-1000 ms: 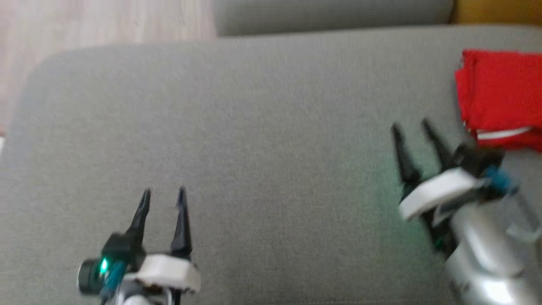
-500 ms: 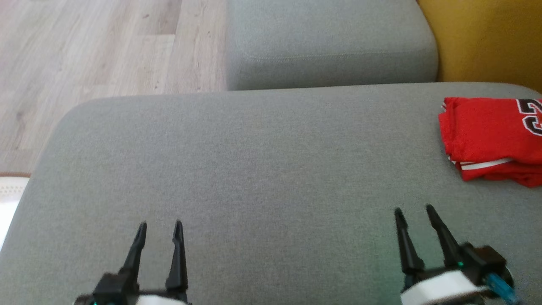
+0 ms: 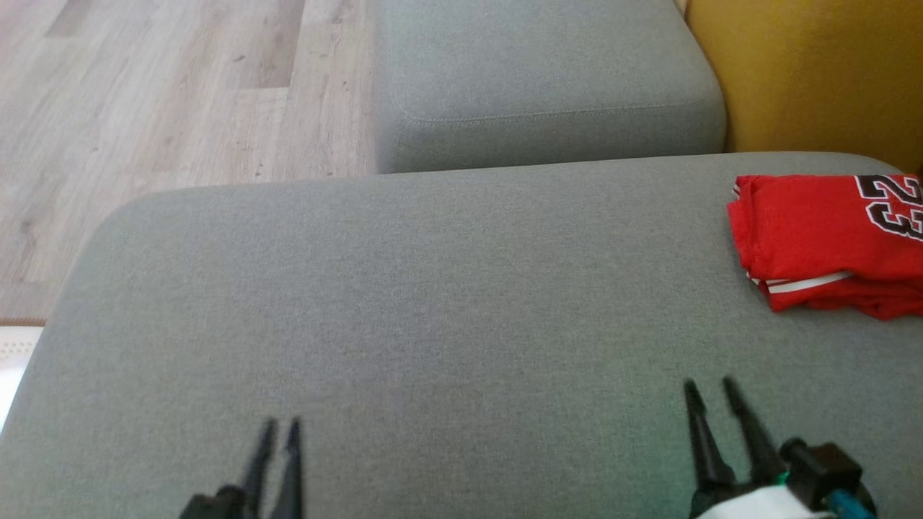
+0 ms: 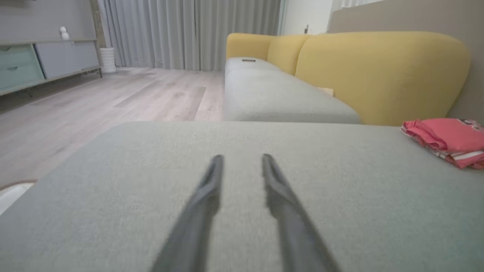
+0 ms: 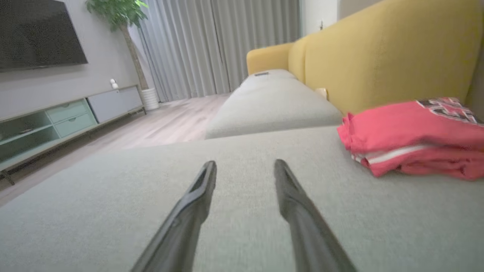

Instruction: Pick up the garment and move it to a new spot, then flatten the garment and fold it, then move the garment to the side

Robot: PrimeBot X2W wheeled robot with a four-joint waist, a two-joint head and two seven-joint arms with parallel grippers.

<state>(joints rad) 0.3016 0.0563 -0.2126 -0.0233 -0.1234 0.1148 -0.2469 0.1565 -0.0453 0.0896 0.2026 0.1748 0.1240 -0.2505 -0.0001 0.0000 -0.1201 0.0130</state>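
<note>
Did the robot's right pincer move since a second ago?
Yes. The right pincer pulled back toward the robot. Its tips were level with the near edge of the red shirt before, and now they sit well short of it.

Red garment (image 3: 807,227), grey cushion (image 3: 433,303)
</note>
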